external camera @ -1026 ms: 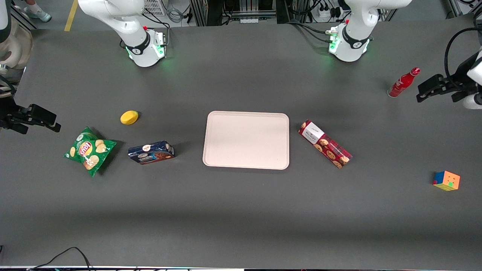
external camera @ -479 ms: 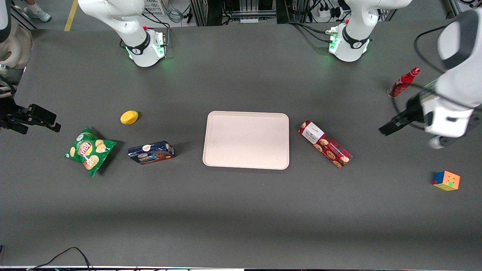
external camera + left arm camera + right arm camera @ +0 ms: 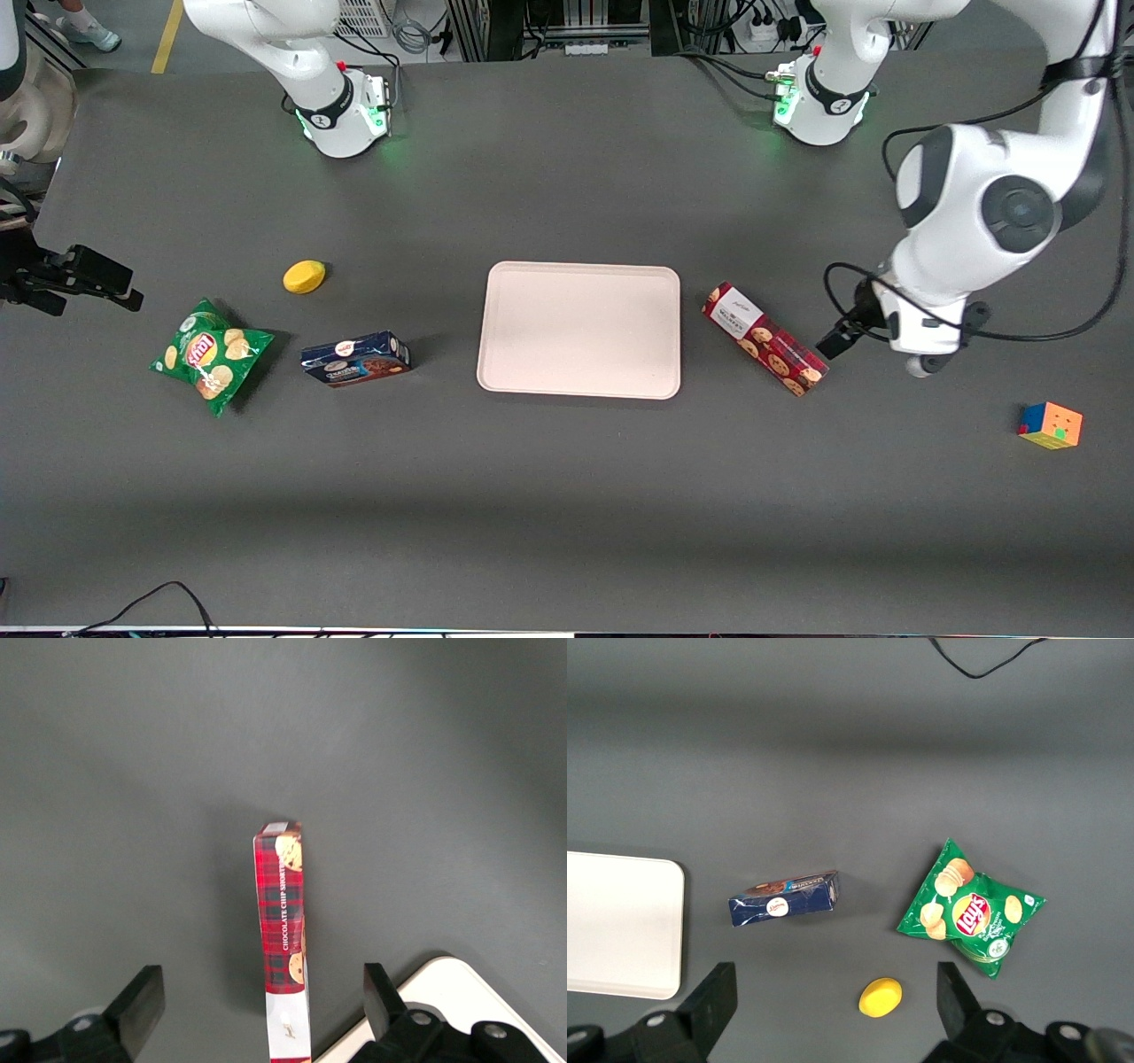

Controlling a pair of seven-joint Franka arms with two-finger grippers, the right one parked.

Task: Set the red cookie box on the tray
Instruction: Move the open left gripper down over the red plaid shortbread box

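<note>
The red cookie box (image 3: 764, 338), a long dark-red plaid carton with a white label at one end, lies slantwise on the dark table beside the tray (image 3: 532, 330), on the working arm's side. The pale beige tray has nothing on it. My left gripper (image 3: 840, 338) hovers above the table at the box's cookie-picture end, not touching it. In the left wrist view the gripper (image 3: 260, 992) is open wide, its black fingers (image 3: 140, 997) standing well apart on either side of the red cookie box (image 3: 283, 921). A corner of the tray (image 3: 443, 992) shows beside the box.
A dark-blue cookie box (image 3: 355, 359), a green chips bag (image 3: 210, 352) and a yellow object (image 3: 304, 276) lie toward the parked arm's end. A coloured cube (image 3: 1051, 425) sits toward the working arm's end, nearer the front camera than the gripper.
The left arm has swung in from the table's end and come down toward the red cookie box. The box and the tray have not moved.
</note>
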